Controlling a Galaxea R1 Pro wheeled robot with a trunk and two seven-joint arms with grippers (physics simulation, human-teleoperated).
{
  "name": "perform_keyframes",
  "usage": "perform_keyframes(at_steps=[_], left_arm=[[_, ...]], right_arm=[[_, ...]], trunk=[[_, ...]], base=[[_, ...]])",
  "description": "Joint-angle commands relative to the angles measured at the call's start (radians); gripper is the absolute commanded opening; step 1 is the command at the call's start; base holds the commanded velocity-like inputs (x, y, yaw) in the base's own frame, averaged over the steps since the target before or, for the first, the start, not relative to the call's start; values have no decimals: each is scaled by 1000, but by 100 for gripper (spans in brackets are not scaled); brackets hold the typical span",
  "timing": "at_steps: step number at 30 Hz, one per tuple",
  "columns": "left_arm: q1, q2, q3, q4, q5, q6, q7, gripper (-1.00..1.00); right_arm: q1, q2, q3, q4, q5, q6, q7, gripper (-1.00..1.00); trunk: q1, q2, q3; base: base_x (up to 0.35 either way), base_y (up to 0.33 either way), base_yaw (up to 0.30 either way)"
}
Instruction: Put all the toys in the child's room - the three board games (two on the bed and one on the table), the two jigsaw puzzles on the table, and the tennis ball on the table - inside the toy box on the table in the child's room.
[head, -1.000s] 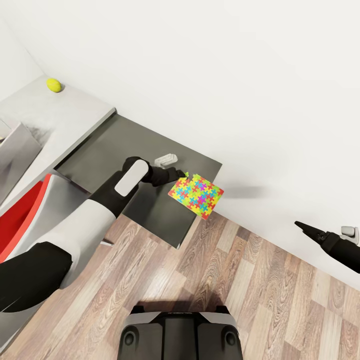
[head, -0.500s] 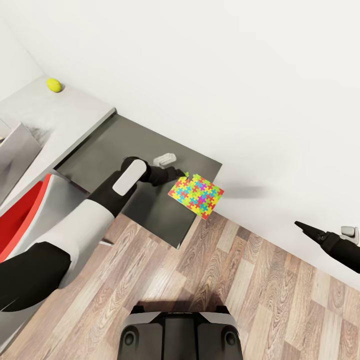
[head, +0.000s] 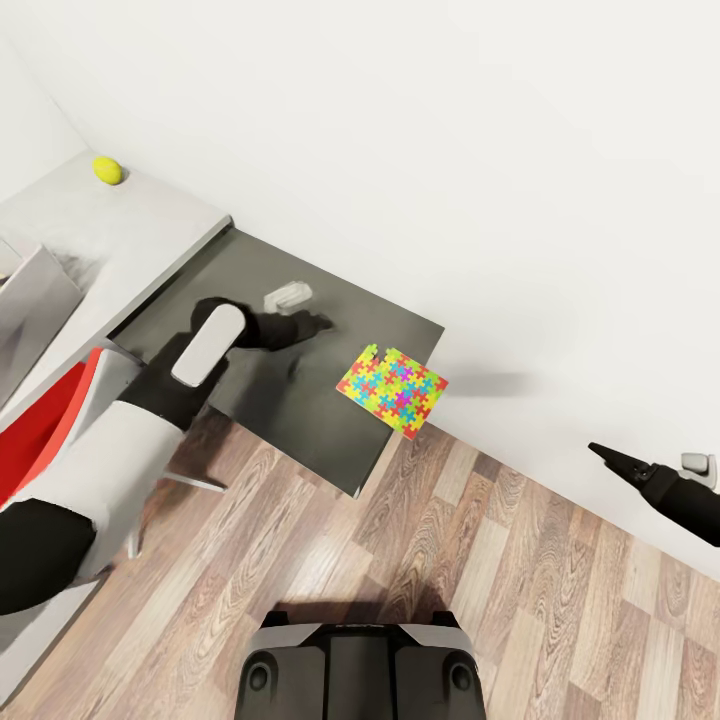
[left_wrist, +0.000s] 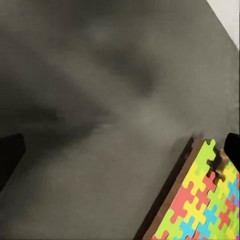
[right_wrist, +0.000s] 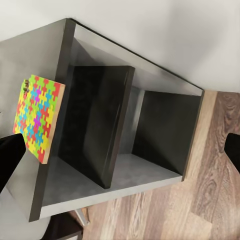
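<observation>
White wall runs behind a long desk (head: 300, 420) whose light grey top joins a dark grey section, and light wood planks cover the floor below. We see a thin flat oblong jigsaw puzzle of interlocking yellow, pink, blue and green pieces (head: 393, 391) lying flat at the dark section's end, one whole side overhanging the right end edge toward the floor. It sits turned like a diamond, its notched, jagged corner pointing back toward the left gripper (head: 318, 323); its long axis runs from back left to front right. Our left gripper hangs over the dark top near the puzzle but apart from it, blurred, and its two dark fingers (left_wrist: 11, 156) sit wide apart with only bare desk between them. Our right gripper (head: 605, 454) hovers over the floor well apart from the desk, fingers (right_wrist: 10, 150) spread and holding nothing. A small plain yellow-green ball (head: 108, 170) rests far back on the light grey top, against the wall.
</observation>
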Motion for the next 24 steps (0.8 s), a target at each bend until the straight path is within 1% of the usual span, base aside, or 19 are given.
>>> perform_keyframes(at_steps=[1,2,5,6,9,10,12,13,16,17,19,24], left_arm=[[11,13,12,-47,13,1,16,100],[11,13,12,-47,13,1,16,100],[55,34,51,-204,16,6,56,100],[55,34,51,-204,16,6,56,100],[103,46,73,-356,22,10,107,100],[103,46,73,-356,22,10,107,100],[135,47,81,-439,31,12,130,100],[135,47,81,-439,31,12,130,100],[173,43,87,-523,49,13,152,100],[173,43,87,-523,49,13,152,100],[188,40,89,-556,57,14,160,100],[202,37,93,-591,67,15,168,100]], right_arm=[[-1,1,-1,3,-1,7,3,100],[-1,1,-1,3,-1,7,3,100],[-2,5,0,15,-6,7,3,100],[-2,5,0,15,-6,7,3,100],[-3,8,4,22,-7,7,2,100],[-3,8,4,22,-7,7,2,100],[-2,10,6,24,-5,8,1,100],[-2,10,6,24,-5,8,1,100],[-2,11,8,23,-4,8,1,100],[-2,11,8,23,-4,8,1,100],[-2,11,8,23,-4,8,1,100],[-2,12,8,23,-3,7,2,100]], trunk=[[1,-1,-1],[1,-1,-1],[1,-1,-1],[1,-1,-1],[1,-1,-1],[1,-1,-1],[1,-1,-1],[1,-1,-1],[1,-1,-1],[1,-1,-1],[1,-1,-1],[1,-1,-1]], base=[[0,0,0],[0,0,0],[0,0,0],[0,0,0],[0,0,0],[0,0,0],[0,0,0],[0,0,0],[0,2,0],[0,7,0],[0,52,0],[0,154,0]])
